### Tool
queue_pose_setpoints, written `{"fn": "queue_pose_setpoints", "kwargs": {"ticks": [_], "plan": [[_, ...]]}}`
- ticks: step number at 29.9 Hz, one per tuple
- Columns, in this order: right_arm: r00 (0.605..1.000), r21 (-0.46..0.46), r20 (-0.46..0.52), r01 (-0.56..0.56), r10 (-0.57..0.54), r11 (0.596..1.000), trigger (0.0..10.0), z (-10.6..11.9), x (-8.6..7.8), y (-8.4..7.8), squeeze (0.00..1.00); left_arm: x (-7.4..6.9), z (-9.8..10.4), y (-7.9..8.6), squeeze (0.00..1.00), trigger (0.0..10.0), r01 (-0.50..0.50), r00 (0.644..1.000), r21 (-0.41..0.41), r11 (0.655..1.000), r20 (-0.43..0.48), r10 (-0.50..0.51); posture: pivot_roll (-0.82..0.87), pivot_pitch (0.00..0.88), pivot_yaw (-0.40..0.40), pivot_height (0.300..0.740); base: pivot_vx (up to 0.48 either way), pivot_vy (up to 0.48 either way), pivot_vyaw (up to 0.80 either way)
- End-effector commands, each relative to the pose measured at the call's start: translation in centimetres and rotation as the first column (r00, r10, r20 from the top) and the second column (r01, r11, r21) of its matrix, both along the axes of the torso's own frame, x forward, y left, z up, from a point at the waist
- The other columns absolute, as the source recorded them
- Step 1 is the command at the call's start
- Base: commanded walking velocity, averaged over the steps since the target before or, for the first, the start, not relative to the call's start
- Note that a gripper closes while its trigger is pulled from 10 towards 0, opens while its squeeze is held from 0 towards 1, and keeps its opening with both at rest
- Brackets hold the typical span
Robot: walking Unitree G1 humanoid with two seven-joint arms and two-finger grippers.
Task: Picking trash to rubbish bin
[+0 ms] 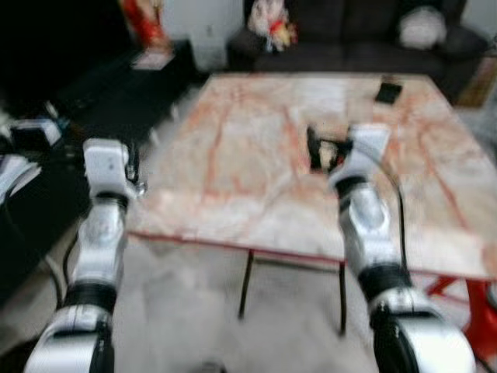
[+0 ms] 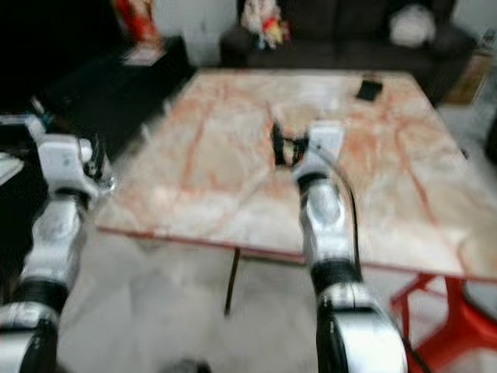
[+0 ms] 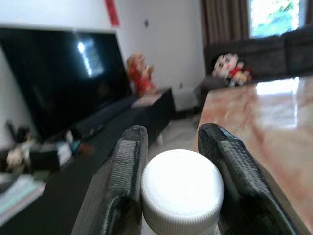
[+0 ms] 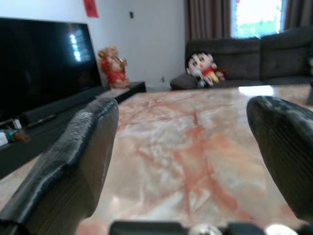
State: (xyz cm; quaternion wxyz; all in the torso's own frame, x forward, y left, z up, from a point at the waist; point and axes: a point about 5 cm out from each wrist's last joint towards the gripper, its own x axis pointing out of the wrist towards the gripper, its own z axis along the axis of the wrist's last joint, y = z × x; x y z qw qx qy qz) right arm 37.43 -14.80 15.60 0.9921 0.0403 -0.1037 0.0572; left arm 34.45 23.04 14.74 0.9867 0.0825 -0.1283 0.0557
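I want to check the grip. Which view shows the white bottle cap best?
The left wrist view: the white cap sits large and close between the left gripper's two fingers. In the eye views, blur hides it at that gripper.

A home living room is indicated: a dark sofa (image 4: 254, 54) with soft toys (image 4: 203, 66), a large television (image 4: 39, 63) and a marble-patterned table (image 1: 256, 155) are seen.

Left hand (image 3: 178, 196) fingers (image 3: 122, 186) clamp white-capped bottle (image 3: 182, 188); table (image 3: 274, 122) beside.
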Motion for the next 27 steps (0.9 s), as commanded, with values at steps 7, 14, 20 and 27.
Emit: {"fn": "queue_pose_setpoints", "kwargs": {"ticks": [7,14,20,27], "plan": [[0.998,0.006,-0.055,0.010,-0.010,1.000,10.0,-2.0,-1.0,-0.4,0.00,-1.6,-2.0,0.3,0.00,10.0,-0.021,0.999,-0.016,1.000,-0.049,0.020,0.02,0.000,0.032,0.740,0.000,0.000,0.00],[0.996,0.003,-0.078,0.050,-0.050,0.999,10.0,-4.1,-3.1,-1.9,0.00,-3.8,-4.5,0.3,0.00,10.0,-0.006,0.992,-0.016,1.000,-0.126,0.004,0.02,0.000,0.031,0.740,0.000,0.000,0.00],[0.984,-0.012,-0.077,0.161,-0.161,0.987,10.0,-5.2,-5.7,-4.7,0.00,-6.1,-6.6,0.9,0.00,10.0,-0.029,0.979,-0.007,1.000,-0.200,0.027,0.01,0.000,0.035,0.740,0.000,0.000,0.00],[0.960,-0.067,-0.208,0.179,-0.189,0.982,10.0,-9.0,-8.6,-5.7,0.00,-8.2,-9.5,1.4,0.00,10.0,-0.060,0.952,-0.017,0.998,-0.303,0.052,0.01,0.000,0.031,0.740,0.000,0.000,0.00]]}}
